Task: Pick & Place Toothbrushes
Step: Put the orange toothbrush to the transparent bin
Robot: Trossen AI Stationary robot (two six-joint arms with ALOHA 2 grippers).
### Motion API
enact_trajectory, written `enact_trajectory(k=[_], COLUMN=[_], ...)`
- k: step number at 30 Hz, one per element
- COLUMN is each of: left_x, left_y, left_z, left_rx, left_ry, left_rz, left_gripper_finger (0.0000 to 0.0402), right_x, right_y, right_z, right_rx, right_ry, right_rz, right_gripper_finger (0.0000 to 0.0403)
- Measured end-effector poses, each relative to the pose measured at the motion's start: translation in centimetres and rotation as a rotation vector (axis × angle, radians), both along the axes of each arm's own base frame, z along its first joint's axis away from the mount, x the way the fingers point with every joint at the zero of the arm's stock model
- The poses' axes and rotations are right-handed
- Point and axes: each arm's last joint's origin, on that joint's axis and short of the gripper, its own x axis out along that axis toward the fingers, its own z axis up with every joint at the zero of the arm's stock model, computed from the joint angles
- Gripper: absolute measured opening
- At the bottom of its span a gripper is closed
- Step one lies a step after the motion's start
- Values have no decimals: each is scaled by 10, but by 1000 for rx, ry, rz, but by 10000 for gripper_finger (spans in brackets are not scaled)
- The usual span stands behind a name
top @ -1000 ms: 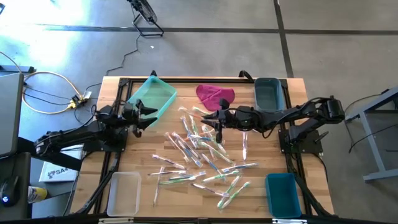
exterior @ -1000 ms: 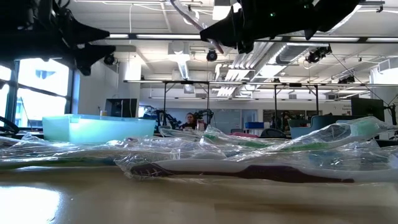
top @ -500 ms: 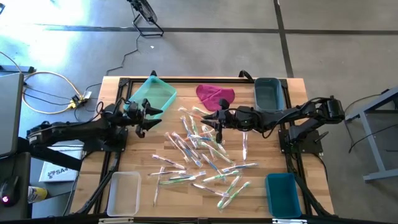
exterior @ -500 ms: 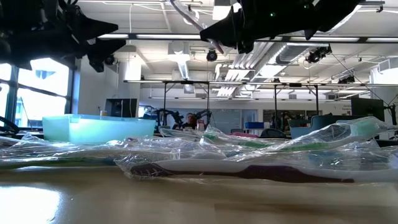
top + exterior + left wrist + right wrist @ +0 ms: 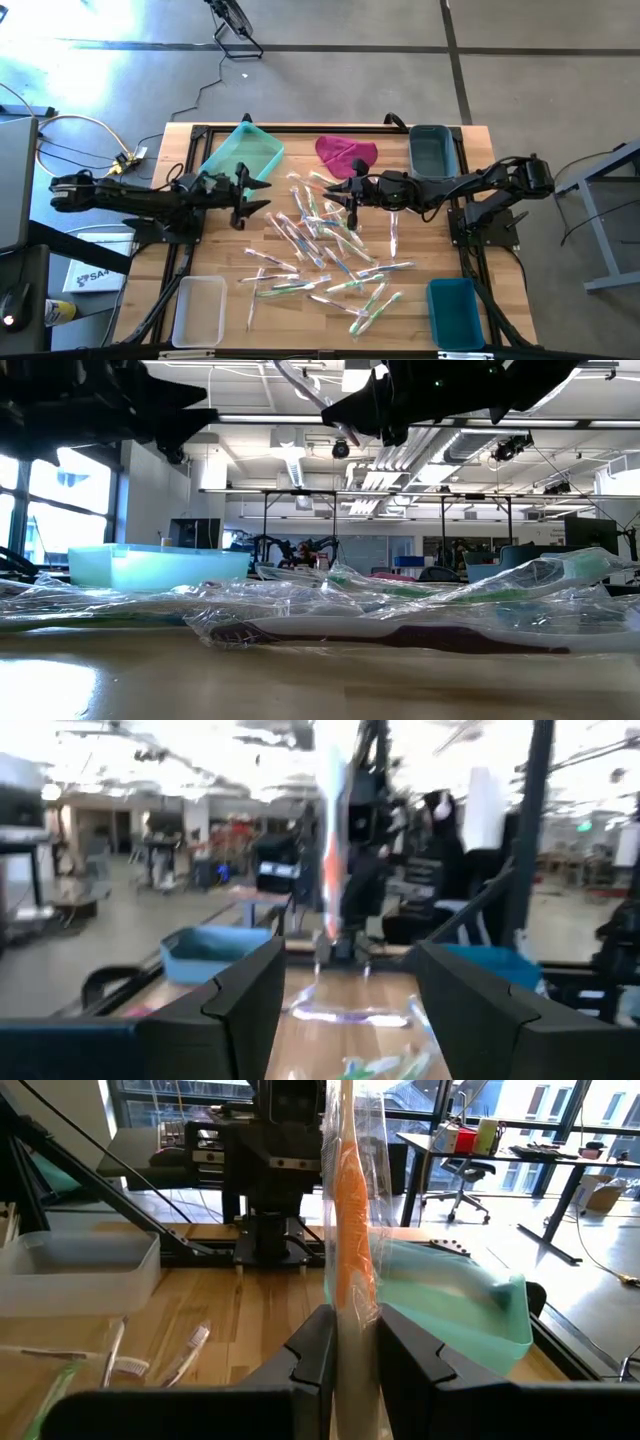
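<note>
The right gripper [image 5: 350,190] pinches one wrapped toothbrush [image 5: 350,1270] upright above the pile of toothbrushes [image 5: 325,250] mid-table, probably for sorting, while the left gripper [image 5: 250,198], fingers spread, hovers near the table's left edge.

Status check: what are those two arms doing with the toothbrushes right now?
Right gripper shut on an orange toothbrush, held above the pile. Left gripper open, empty, beside the teal tray. Nothing blocking.

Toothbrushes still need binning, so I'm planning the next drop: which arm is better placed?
Right. Its tool already pinches an orange-handled wrapped toothbrush above the pile; the left tool is open and empty beside the mint bin.
</note>
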Motion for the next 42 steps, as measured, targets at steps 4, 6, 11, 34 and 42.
enact_trajectory(k=[4, 6, 11, 34, 42], left_x=[15, 23, 42, 80, 80], left_y=[-2, -2, 0, 1, 1], left_z=[11, 17, 30, 37, 36], left_rx=[-3, -3, -4, 8, 7], left_ry=[23, 24, 27, 73, 81], left_rz=[-19, -24, -23, -117, -117], left_gripper_finger=[218, 218, 218, 218, 218], right_x=[0, 0, 0, 16, 18], right_y=[4, 7, 13, 15, 16], right_z=[0, 0, -1, -33, -26], right_rx=[0, 0, 0, 19, 22], right_ry=[1, 2, 11, 59, -34], right_rz=[13, 22, 40, -3, 20], right_gripper_finger=[50, 50, 50, 50, 50])
